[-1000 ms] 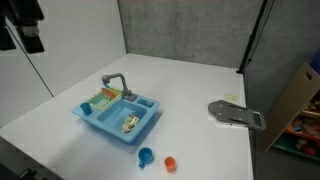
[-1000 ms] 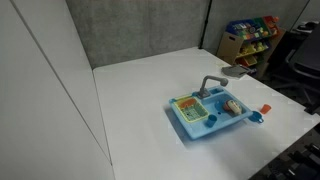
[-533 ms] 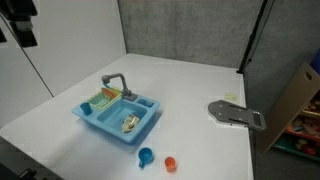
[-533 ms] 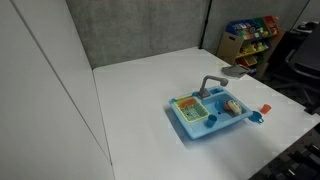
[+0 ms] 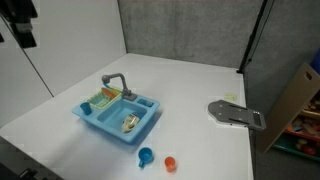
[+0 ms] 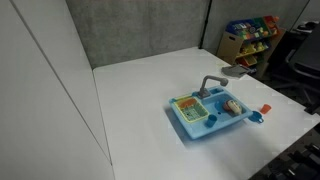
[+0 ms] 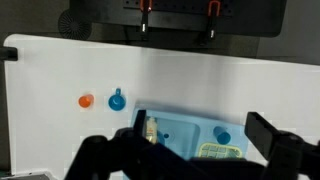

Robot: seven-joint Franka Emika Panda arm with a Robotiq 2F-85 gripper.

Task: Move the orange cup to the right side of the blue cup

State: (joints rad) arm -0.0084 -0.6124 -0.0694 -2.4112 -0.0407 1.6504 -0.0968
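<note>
The orange cup (image 5: 170, 162) stands on the white table near its front edge, close beside the blue cup (image 5: 146, 156). Both cups show in both exterior views, orange (image 6: 265, 108) and blue (image 6: 256, 117), and in the wrist view, orange (image 7: 86, 100) and blue (image 7: 117, 99). They sit just off a corner of the blue toy sink (image 5: 118, 112). My gripper (image 7: 200, 140) is open and empty, high above the table and far from the cups. In an exterior view only a dark part of it (image 5: 22, 28) shows at the top left.
The toy sink (image 6: 210, 115) holds a grey tap, a green rack and small items. A grey flat object (image 5: 237, 114) lies near the table's far side. A shelf of colourful toys (image 6: 250, 40) stands beyond the table. Grey walls back the table.
The gripper shifted slightly toward the upper left corner of the exterior view a second ago, then held still. The cups have not moved.
</note>
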